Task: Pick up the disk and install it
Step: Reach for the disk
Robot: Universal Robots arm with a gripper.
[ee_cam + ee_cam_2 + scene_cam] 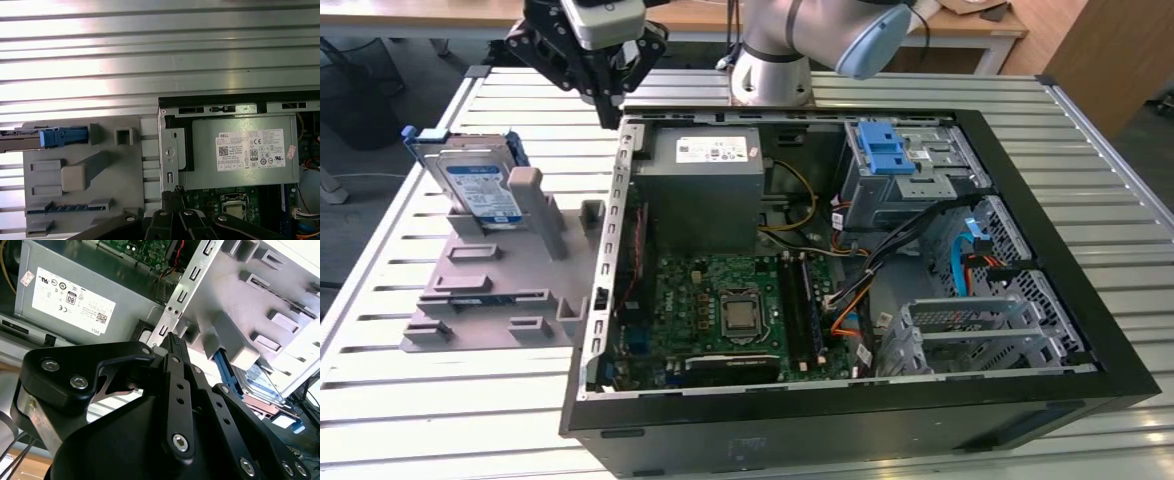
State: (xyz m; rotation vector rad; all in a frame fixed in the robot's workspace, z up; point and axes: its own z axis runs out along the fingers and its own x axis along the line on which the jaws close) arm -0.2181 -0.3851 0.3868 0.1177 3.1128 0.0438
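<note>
Near the computer case's (854,440) corner, the jaws are pressed together empty, the disk (478,188) standing apart.

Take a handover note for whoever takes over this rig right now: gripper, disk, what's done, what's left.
Gripper: jaws shut, empty, hanging by the case wall near the power supply.
Disk: upright in the grey holder, on the exterior view's left of the open case, apart from the gripper.
Done: nothing yet.
Left: pick-up and install.
</note>
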